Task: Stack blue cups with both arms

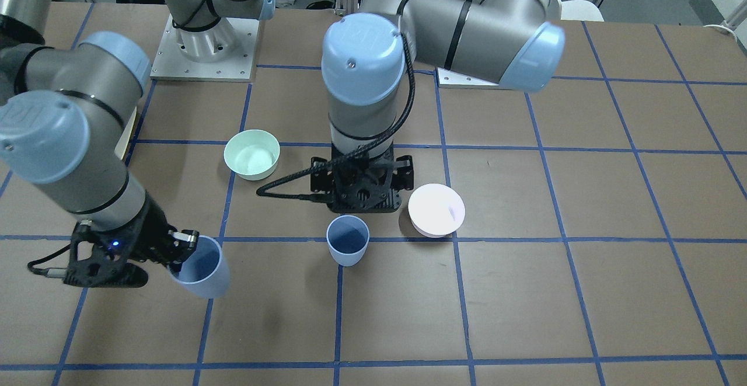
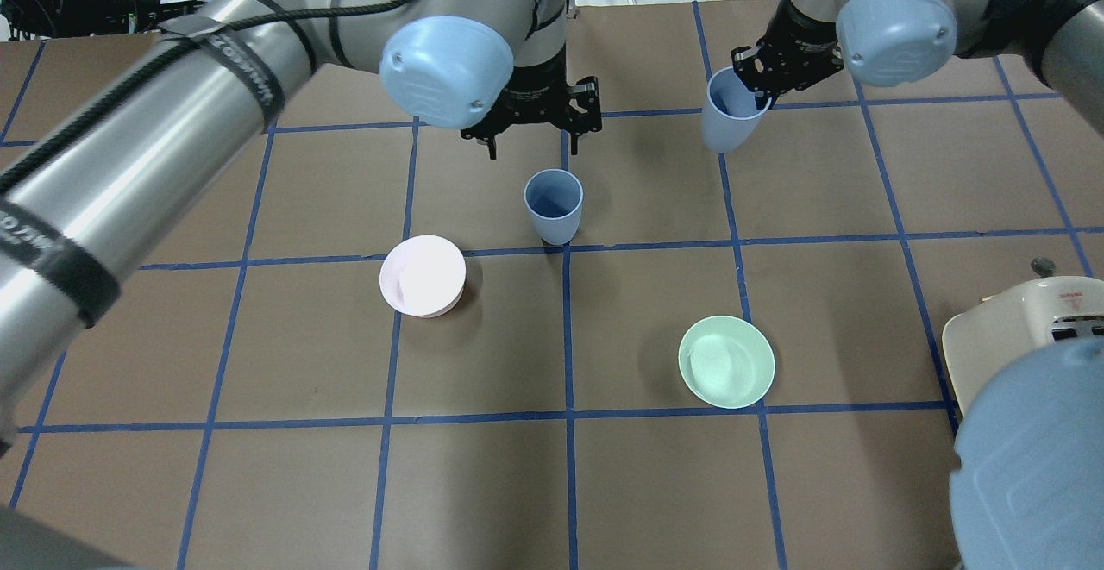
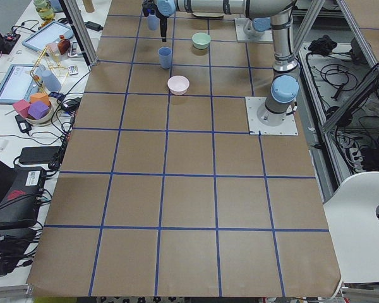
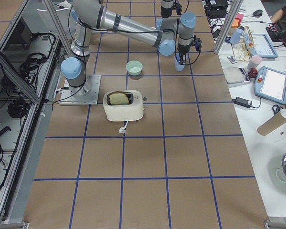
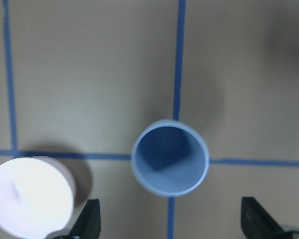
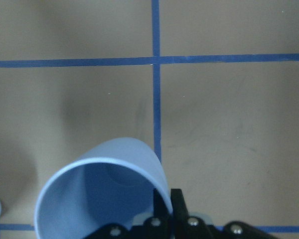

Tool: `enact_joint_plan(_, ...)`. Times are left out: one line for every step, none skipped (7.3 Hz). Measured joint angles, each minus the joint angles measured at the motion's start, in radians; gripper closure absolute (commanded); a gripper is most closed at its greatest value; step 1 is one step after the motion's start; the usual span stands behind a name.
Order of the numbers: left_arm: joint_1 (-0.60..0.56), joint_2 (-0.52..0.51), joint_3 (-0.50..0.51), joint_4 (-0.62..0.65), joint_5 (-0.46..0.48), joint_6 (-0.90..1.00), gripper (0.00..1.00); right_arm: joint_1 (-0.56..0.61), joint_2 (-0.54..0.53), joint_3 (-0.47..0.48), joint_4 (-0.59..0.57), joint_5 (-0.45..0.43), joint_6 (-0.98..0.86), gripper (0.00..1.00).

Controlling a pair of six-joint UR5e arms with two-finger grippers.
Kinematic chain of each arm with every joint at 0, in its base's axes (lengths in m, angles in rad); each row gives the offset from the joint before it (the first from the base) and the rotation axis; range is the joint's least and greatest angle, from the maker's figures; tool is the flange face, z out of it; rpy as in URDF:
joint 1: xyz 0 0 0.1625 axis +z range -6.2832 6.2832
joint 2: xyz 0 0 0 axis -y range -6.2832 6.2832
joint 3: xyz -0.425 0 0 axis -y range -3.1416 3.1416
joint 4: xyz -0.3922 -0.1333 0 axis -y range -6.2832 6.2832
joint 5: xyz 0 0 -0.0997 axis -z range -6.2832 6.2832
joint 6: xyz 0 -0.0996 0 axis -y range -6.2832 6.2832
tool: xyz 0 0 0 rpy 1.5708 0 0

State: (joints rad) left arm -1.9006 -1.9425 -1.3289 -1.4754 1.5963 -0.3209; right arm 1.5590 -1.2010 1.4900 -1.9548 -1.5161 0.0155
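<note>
One blue cup [image 1: 348,240] stands upright on the table near the middle, where two tape lines cross [image 2: 553,205]. My left gripper [image 1: 363,196] hangs open and empty just above and behind it; in the left wrist view the cup [image 5: 170,158] lies ahead of the two spread fingertips [image 5: 89,221]. My right gripper [image 1: 181,249] is shut on the rim of the second blue cup [image 1: 201,269] and holds it tilted above the table [image 2: 729,113]. The right wrist view shows this cup [image 6: 104,194] pinched at its rim, its mouth toward the camera.
A mint-green bowl [image 2: 726,361] sits on the right arm's side, nearer the robot. A pale pink bowl [image 2: 423,275] sits close beside the standing cup, on the left arm's side. A cream toaster [image 2: 1026,328] stands near the right arm's base.
</note>
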Motion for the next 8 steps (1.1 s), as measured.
enact_joint_plan(0.034, 0.083, -0.012, -0.101, -0.001, 0.079, 0.0, 0.074, -0.028, 0.0, 0.031, 0.001, 0.099, 1.0)
enact_joint_plan(0.064, 0.174, -0.057, -0.161, 0.0, 0.131, 0.0, 0.157, -0.049, 0.0, 0.051, 0.001, 0.212, 1.0)
enact_joint_plan(0.096, 0.263, -0.136, -0.16, 0.001, 0.164, 0.0, 0.237, -0.062, -0.002, 0.059, 0.002, 0.325, 1.0)
enact_joint_plan(0.132, 0.331, -0.215, -0.111, 0.001, 0.197, 0.0, 0.308, -0.066, -0.005, 0.063, 0.0, 0.418, 1.0)
enact_joint_plan(0.161, 0.371, -0.264, -0.062, 0.001, 0.223, 0.0, 0.361, -0.065, -0.004, 0.066, -0.004, 0.474, 1.0)
enact_joint_plan(0.178, 0.387, -0.285, -0.039, 0.001, 0.234, 0.0, 0.386, -0.059, 0.001, 0.065, -0.011, 0.492, 1.0)
enact_joint_plan(0.186, 0.392, -0.292, -0.028, 0.0, 0.238, 0.0, 0.394, -0.051, 0.004, 0.062, -0.015, 0.492, 1.0)
enact_joint_plan(0.19, 0.39, -0.293, -0.023, -0.001, 0.239, 0.0, 0.394, -0.044, 0.003, 0.057, -0.017, 0.489, 1.0)
